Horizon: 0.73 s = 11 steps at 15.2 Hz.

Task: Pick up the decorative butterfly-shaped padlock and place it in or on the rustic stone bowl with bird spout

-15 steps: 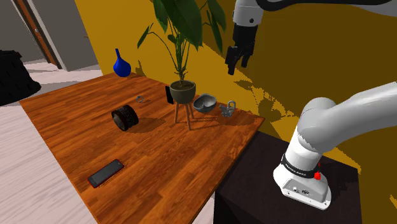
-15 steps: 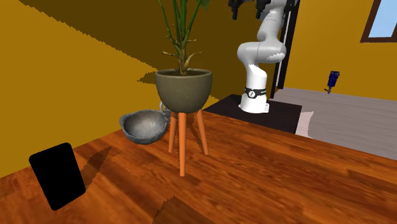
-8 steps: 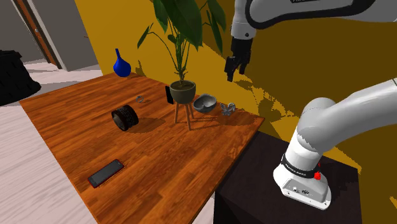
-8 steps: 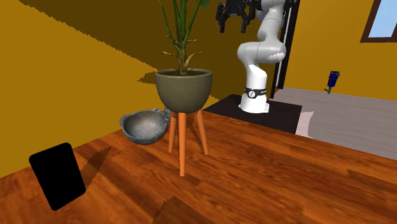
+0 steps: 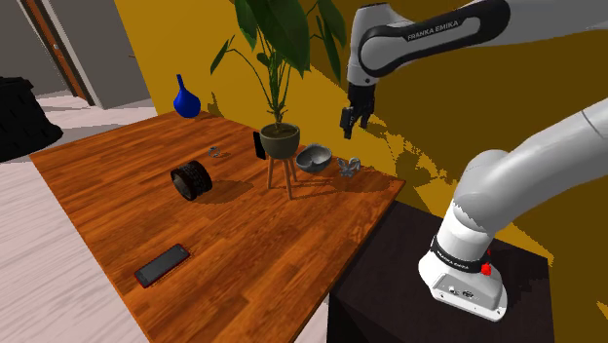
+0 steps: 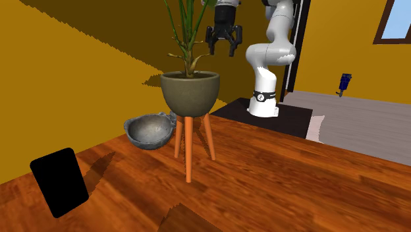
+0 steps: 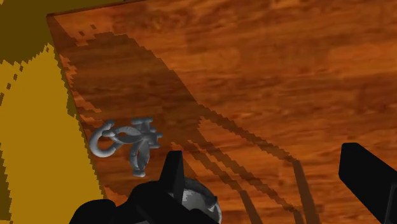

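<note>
The butterfly-shaped padlock (image 5: 351,168) is grey and lies flat on the wooden table (image 5: 224,234), close to the edge by the yellow wall. The wrist view shows the padlock (image 7: 127,143) with its shackle pointing away from the bowl. The grey stone bowl (image 5: 314,158) sits beside it, between the padlock and the potted plant (image 5: 280,141). Part of the bowl (image 7: 197,194) peeks out behind one finger. My gripper (image 5: 347,119) hangs open in the air above the padlock, holding nothing. From the second exterior view, the gripper (image 6: 223,49) is high behind the plant, and the bowl (image 6: 150,130) rests left of the pot.
The plant's pot (image 6: 190,92) stands on tall orange legs, its leaves reaching up near my arm. A black ring-shaped object (image 5: 191,180), a dark phone (image 5: 162,265), a blue vase (image 5: 187,99) and a black slab (image 6: 59,182) also sit on the table.
My gripper has come down and shifted toward the shoulder view's left, nearer the padlock, staying open. The padlock, upright a second ago, now lies flat.
</note>
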Motion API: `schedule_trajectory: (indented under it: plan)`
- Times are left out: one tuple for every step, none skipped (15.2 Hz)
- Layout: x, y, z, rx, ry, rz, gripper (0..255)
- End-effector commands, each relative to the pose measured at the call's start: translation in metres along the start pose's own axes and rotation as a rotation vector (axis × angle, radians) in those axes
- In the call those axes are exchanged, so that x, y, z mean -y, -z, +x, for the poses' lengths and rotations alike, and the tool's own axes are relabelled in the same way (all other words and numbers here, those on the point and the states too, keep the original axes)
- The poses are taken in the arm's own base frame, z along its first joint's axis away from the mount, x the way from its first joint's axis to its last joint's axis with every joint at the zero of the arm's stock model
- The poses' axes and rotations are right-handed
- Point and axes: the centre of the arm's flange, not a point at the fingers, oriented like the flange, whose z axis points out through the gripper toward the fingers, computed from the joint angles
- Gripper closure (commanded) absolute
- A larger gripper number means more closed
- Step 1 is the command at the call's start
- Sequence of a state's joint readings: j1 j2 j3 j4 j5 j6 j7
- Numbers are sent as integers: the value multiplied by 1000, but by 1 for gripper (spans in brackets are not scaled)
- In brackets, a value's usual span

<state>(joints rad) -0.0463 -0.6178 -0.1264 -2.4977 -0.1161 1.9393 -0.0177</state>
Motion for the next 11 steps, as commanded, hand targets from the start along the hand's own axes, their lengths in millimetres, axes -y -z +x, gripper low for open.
schedule_trajectory:
  plan:
    - [-16,-25,9,6,2,0,0]
    - [-23,-35,13,10,3,1,0]
    - [-30,-46,18,13,4,1,0]
    - [-37,-56,23,17,4,2,0]
    - [-43,-67,28,21,5,2,0]
    - [-50,-77,33,24,6,3,0]
    - [-57,-88,38,28,6,3,0]
    - [-64,-98,42,32,7,4,0]
    - [-71,-109,47,35,8,4,0]
    - [-77,-120,52,39,8,4,0]
    - [-84,-130,56,43,9,5,0]
